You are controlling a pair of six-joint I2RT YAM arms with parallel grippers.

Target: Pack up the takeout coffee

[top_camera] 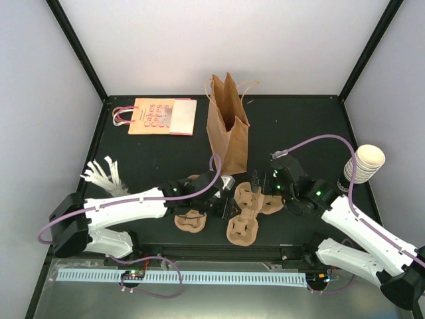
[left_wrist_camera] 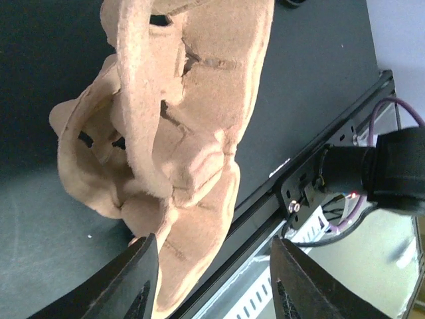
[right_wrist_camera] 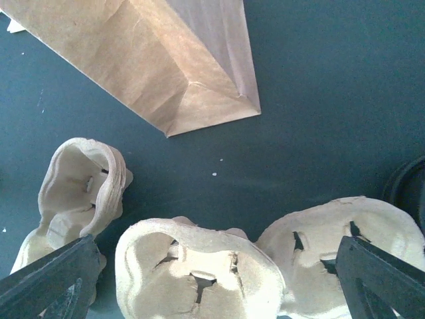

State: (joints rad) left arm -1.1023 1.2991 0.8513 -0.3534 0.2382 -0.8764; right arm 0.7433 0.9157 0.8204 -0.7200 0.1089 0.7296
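One black rim, likely takeout coffee point(right_wrist_camera: 412, 191), beside right gripper point(right_wrist_camera: 217, 242).

left gripper point(left_wrist_camera: 212, 284): jaws apart | right gripper point(right_wrist_camera: 212, 279): jaws wide apart | arms angled inward

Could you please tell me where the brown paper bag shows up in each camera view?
Top external: the brown paper bag is at the centre, just beyond the pulp cup trays.
Left wrist: not in it.
Right wrist: across the top, left of centre.
Shared landmark: the pulp cup trays, seen in all three views.
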